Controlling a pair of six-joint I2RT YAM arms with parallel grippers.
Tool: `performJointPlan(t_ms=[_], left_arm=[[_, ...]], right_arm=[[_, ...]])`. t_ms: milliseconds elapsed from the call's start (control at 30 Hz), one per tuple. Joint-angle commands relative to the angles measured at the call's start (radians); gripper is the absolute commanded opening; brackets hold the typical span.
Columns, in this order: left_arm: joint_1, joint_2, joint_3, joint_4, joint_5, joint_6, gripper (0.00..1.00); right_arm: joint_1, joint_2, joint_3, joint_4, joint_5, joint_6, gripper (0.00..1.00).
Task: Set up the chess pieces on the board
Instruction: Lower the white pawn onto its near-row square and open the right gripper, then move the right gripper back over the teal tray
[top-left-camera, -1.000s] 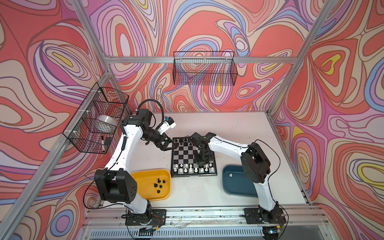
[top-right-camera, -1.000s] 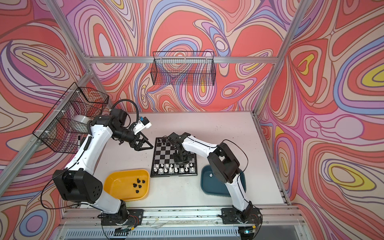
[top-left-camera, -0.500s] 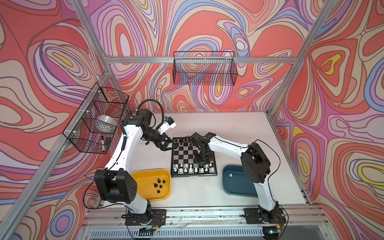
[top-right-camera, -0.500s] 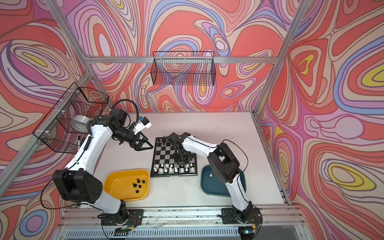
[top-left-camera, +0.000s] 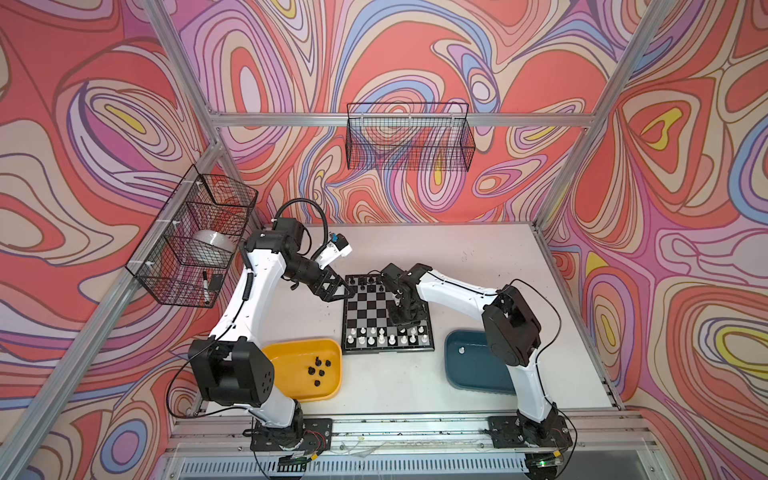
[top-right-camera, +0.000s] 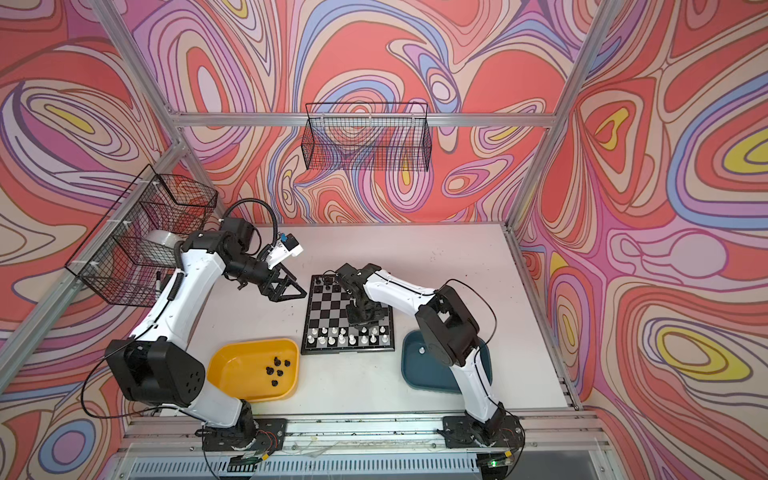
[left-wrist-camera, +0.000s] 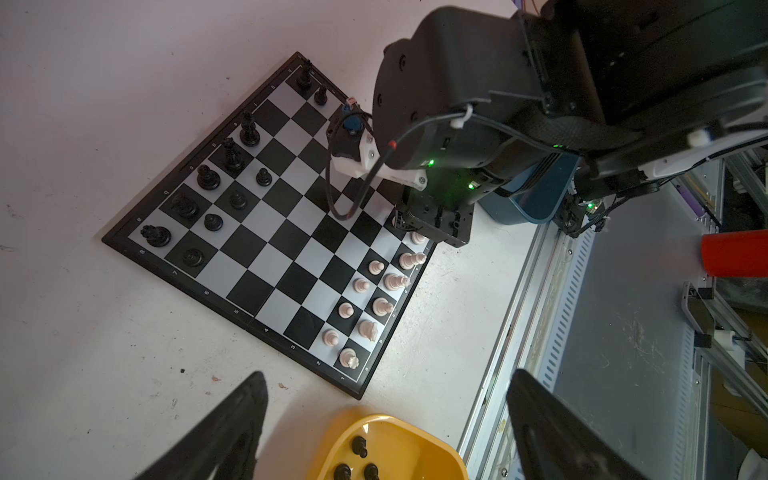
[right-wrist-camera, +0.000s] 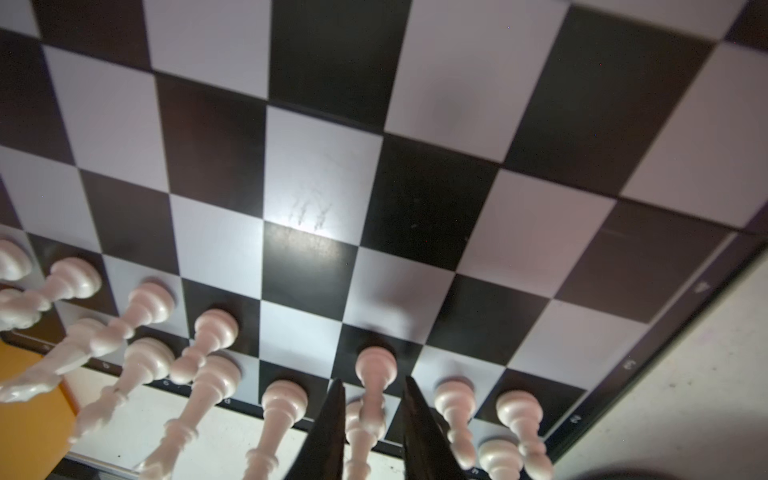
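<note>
Stereo pair overhead, wrist views sharing board (left-wrist-camera: 266, 249)

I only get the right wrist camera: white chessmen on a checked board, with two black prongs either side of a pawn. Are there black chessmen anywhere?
Observer: Yes, black pieces stand along the edge of the board opposite the white ones.
Visitor: Are all of them on it?
Observer: No, several more lie in a yellow tray beside the board.
Visitor: And what is the other arm doing?
Observer: The left claw hangs open and empty, off the board near one corner.
</note>
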Motion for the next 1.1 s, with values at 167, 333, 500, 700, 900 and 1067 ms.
performJointPlan(t_ms=[167, 333, 500, 700, 900, 1067], left_arm=[[0.005, -0.003, 0.010, -0.017, 0.014, 0.017, 0.91], [0.005, -0.005, 0.014, -0.022, 0.007, 0.021, 0.91], [0.006, -0.005, 0.023, -0.029, -0.002, 0.025, 0.91], [0.005, 0.013, 0.058, -0.044, 0.007, 0.033, 0.91], [-0.005, 0.052, 0.138, -0.062, 0.024, 0.022, 0.91], [-0.061, 0.065, 0.177, -0.061, -0.014, 0.006, 0.91]], right_arm=[[0.006, 0.007, 0.038, -0.030, 0.035, -0.015, 0.27], [0.006, 0.003, 0.055, -0.045, 0.043, -0.016, 0.27], [0.006, -0.017, 0.069, -0.058, 0.062, -0.017, 0.27], [0.004, -0.052, 0.106, -0.086, 0.110, -0.012, 0.27], [-0.015, -0.152, 0.052, -0.053, 0.155, 0.009, 0.26], [-0.062, -0.282, -0.084, -0.017, 0.191, 0.025, 0.25]])
